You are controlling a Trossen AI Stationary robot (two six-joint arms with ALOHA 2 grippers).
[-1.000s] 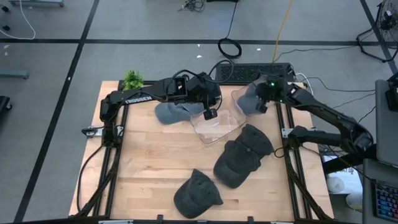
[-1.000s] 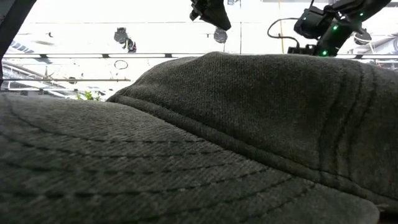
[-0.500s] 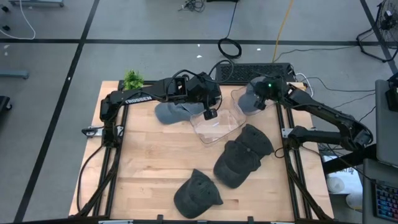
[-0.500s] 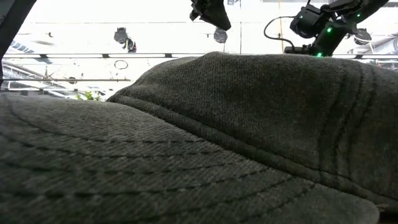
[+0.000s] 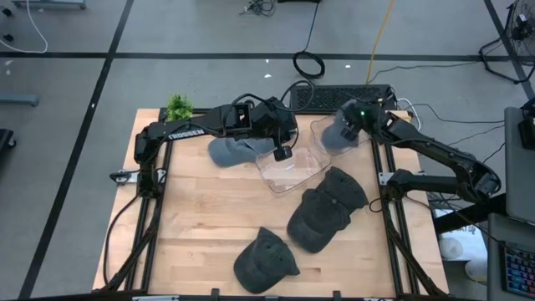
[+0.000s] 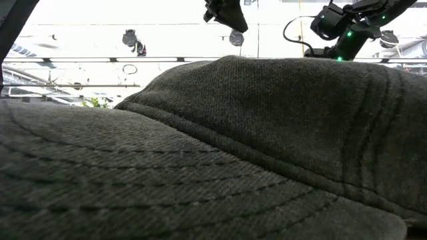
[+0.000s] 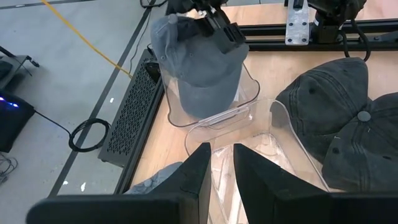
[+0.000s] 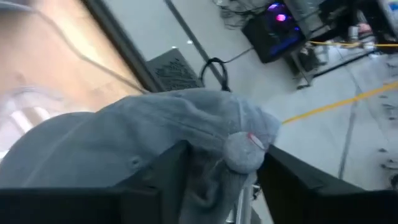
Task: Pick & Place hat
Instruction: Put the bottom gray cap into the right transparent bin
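Table point(image 5: 201, 226): three dark hats are seen lying on the wood, none of them held, so more placing is judged to remain.
Dark hats: two overlap near the right edge point(image 5: 322, 213); a third lies alone near the front edge point(image 5: 263, 261). One fills nearly all of the low view point(image 6: 213, 153).
Clear bins: two are set at the far side of the table, the far one point(image 7: 208, 102) with a light grey hat over it and the near one point(image 5: 288, 171) just beside the left gripper.
Light grey hat point(image 5: 334, 132): it is being let go over the far bin at the table's far right corner; in the left wrist view point(image 7: 196, 65) the brim is seen lowered into the bin. The placing is judged nearly done; release is under way.
Hat's direction: the top button faces the right wrist camera point(image 8: 242, 152), so the crown points back at the gripper; the brim end points into the bin.
Second light grey hat point(image 5: 230, 150): it is seen lying under the left arm, beside the near bin.
Right gripper point(image 5: 349, 125): its fingers are opening on the light grey hat near the crown.
Left gripper point(image 5: 282, 153): it is held over the near bin; a narrow gap is seen between its fingers point(image 7: 193, 177), with nothing gripped.
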